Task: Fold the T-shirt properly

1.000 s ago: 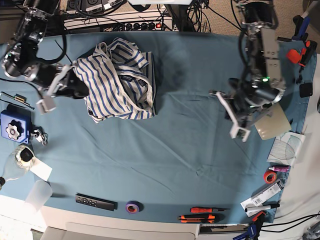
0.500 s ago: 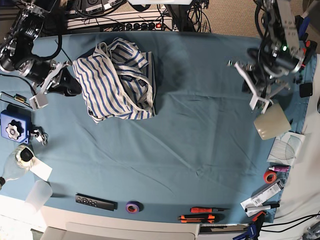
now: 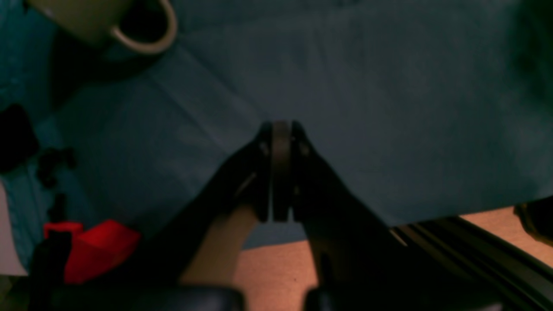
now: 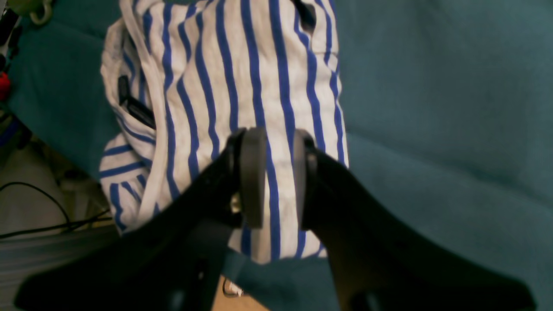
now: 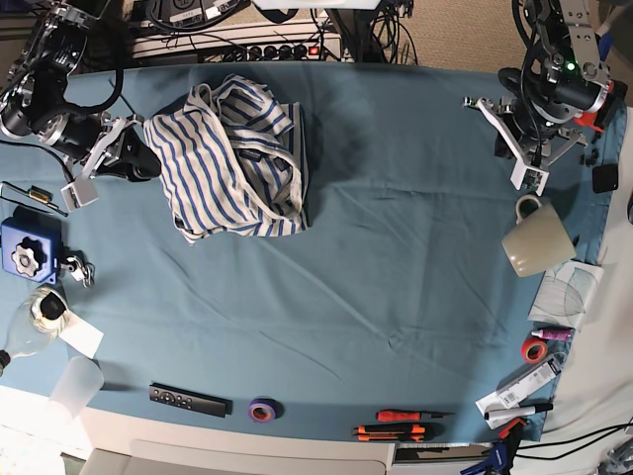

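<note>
Both arms have pulled back from the tabletop's middle toward its far corners. Left end effector [image 3: 281,172], jaws pressed together on nothing, hangs far right of the T-shirt [image 5: 232,163], beyond the mug [image 5: 537,242]. Right end effector [image 4: 276,177], jaws apart and empty, hovers at the T-shirt's left edge. The T-shirt lies bunched on the teal tablecloth [image 5: 396,277], not folded.

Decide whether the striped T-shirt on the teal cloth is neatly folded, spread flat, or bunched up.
Bunched up. The T-shirt lies in a rumpled heap, its layers overlapping unevenly and its neckband looping across the top.
</note>
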`<state>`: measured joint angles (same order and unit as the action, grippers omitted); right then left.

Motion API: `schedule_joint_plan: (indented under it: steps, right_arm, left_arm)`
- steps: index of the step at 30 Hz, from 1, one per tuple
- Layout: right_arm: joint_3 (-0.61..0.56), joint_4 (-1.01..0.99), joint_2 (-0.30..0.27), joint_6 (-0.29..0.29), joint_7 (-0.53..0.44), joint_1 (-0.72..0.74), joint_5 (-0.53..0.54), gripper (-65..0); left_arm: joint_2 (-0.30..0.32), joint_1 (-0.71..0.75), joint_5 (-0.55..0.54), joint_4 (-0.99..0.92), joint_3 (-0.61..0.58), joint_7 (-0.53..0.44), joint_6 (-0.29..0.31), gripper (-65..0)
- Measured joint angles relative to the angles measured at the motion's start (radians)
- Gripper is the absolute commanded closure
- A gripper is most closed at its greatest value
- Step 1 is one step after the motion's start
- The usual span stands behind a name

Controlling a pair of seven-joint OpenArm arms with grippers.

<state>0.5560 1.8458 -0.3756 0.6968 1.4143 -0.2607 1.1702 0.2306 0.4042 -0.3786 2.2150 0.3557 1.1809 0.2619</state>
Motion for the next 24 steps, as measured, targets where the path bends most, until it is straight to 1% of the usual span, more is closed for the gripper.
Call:
schedule_joint_plan:
  steps: [7,17,18,20,24]
  right_arm:
    - [0.000,0.000,0.000,0.000,0.000,-0.028,-0.003,-12.5]
    - [0.000,0.000,0.000,0.000,-0.001,-0.059,-0.002,-12.5]
    - [0.000,0.000,0.000,0.000,-0.002,-0.067,-0.002,-12.5]
    - [0.000,0.000,0.000,-0.019,-0.001,-0.095,0.002,-12.5]
    - [0.000,0.000,0.000,-0.019,-0.001,-0.145,-0.002,-12.5]
  left_arm:
    - [0.000,0.017,0.000,0.003,0.000,0.000,0.000,0.0]
    - [-0.003,0.183,-0.001,0.005,0.000,-0.022,0.000,0.0]
    - [-0.003,0.199,-0.001,0.005,0.000,-0.022,0.000,0.0]
    - [-0.003,0.229,-0.001,0.005,0.000,-0.026,0.000,0.0]
    - [-0.003,0.270,-0.001,0.005,0.000,-0.025,0.000,0.0]
